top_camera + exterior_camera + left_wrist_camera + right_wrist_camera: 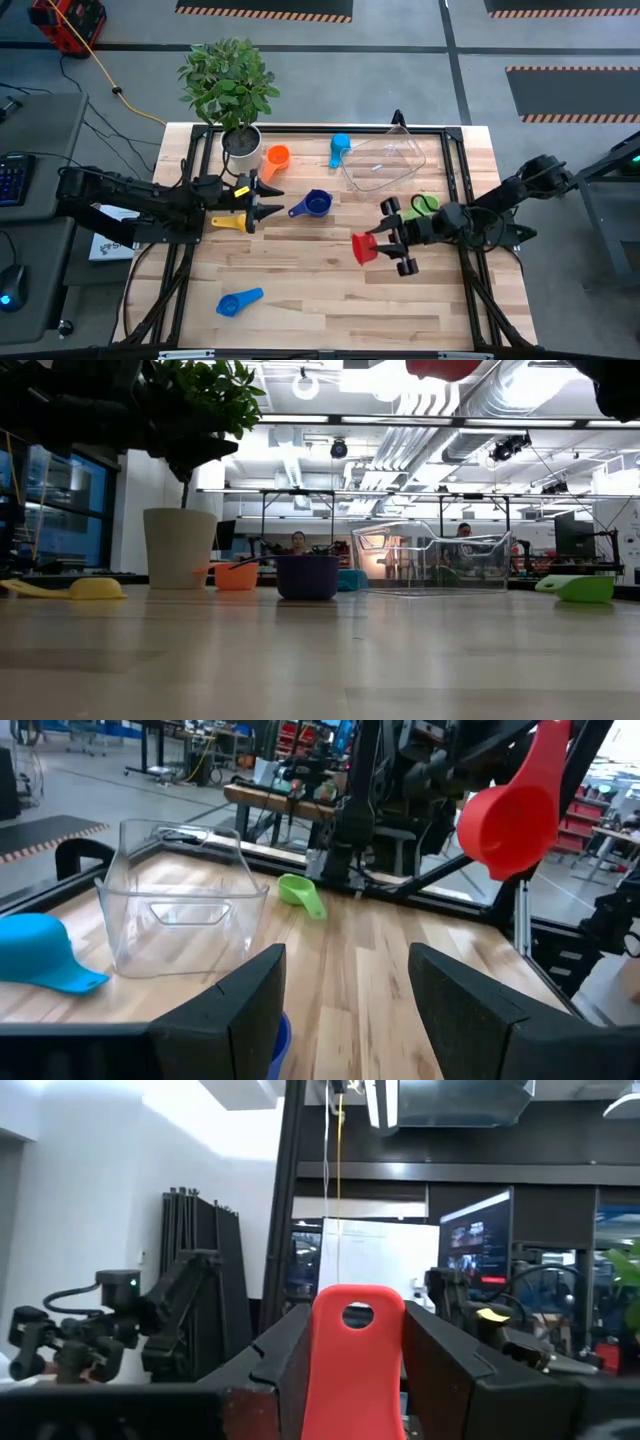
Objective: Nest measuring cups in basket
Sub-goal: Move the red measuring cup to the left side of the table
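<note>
- While the right gripper (pixel 385 243) sits just right of centre in the overhead picture, its two fingers are clamped on the flat handle of the red cup (pixel 364 248); the bowl points toward frame left and is lifted clear of the wood.
- From its own wrist camera the red handle (pixel 352 1370) stands upright between the dark fingers (pixel 285 1360), its hanging hole showing.
- Just up-right of that gripper lies the green cup (pixel 424 204) on the table (pixel 330 300), and above it the clear basket (pixel 384 160) with nothing inside.
- Left of the basket rests the light blue cup (pixel 339 149); the dark blue cup (pixel 314 205) sits near the middle.
- Over at frame left, the left gripper (pixel 262 200) waits with fingers spread apart, the yellow cup (pixel 228 222) lying beside it.
- Above it are the orange cup (pixel 274 159) and the white plant pot (pixel 243 148).
- Another blue cup (pixel 239 302) lies alone at lower left.
</note>
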`<act>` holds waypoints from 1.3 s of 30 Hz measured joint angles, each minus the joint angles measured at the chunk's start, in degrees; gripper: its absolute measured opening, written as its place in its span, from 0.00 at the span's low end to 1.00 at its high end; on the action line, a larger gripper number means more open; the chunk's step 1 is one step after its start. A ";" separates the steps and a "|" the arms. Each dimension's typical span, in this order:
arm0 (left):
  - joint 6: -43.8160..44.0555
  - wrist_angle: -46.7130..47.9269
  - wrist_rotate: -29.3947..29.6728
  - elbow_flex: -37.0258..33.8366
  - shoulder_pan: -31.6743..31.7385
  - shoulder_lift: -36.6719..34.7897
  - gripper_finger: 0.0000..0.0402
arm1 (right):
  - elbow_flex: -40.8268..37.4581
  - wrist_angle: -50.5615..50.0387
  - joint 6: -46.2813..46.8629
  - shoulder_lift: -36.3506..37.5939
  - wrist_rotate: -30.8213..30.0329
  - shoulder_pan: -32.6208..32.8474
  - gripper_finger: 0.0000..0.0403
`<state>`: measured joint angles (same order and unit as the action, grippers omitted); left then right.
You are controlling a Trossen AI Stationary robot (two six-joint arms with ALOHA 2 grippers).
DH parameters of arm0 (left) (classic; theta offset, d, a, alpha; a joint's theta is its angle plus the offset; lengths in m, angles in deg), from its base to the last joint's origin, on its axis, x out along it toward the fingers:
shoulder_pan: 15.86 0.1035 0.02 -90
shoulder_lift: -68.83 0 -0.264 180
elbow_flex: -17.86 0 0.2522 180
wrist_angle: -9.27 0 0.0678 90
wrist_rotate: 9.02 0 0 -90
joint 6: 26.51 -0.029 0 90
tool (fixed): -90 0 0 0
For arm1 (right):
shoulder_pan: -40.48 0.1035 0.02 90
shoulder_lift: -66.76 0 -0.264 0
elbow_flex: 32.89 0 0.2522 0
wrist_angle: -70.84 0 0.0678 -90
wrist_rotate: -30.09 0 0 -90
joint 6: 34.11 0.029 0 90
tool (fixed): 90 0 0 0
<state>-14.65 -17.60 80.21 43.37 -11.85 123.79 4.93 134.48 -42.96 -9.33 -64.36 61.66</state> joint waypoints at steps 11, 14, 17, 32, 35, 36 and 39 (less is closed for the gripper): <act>0.06 0.01 0.09 0.00 0.00 0.01 0.50 | 0.00 -1.61 1.32 0.00 0.48 -1.69 0.31; 0.50 0.01 0.15 0.00 0.00 0.02 0.50 | -0.01 -1.77 1.45 0.00 0.50 -1.69 0.31; 0.50 0.04 0.15 0.00 0.00 0.00 0.50 | 0.00 -1.77 1.47 0.00 0.68 -1.69 0.31; 1.24 0.03 0.15 0.00 0.00 0.00 0.50 | 0.00 -3.09 2.58 0.00 0.94 -1.69 0.31; 5.03 -2.99 0.17 -0.02 -0.30 0.52 0.50 | 0.00 -3.08 2.49 0.00 0.94 -1.78 0.31; 5.42 -4.67 0.20 0.05 -0.75 1.23 0.50 | 0.00 -3.08 2.50 0.00 0.94 -2.05 0.31; 3.53 -6.10 0.17 1.29 -3.43 4.50 0.50 | 0.00 -3.08 2.48 0.00 0.90 -2.84 0.31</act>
<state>-11.12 -23.70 80.38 44.66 -15.28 128.29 4.93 131.41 -40.47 -9.33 -63.46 58.82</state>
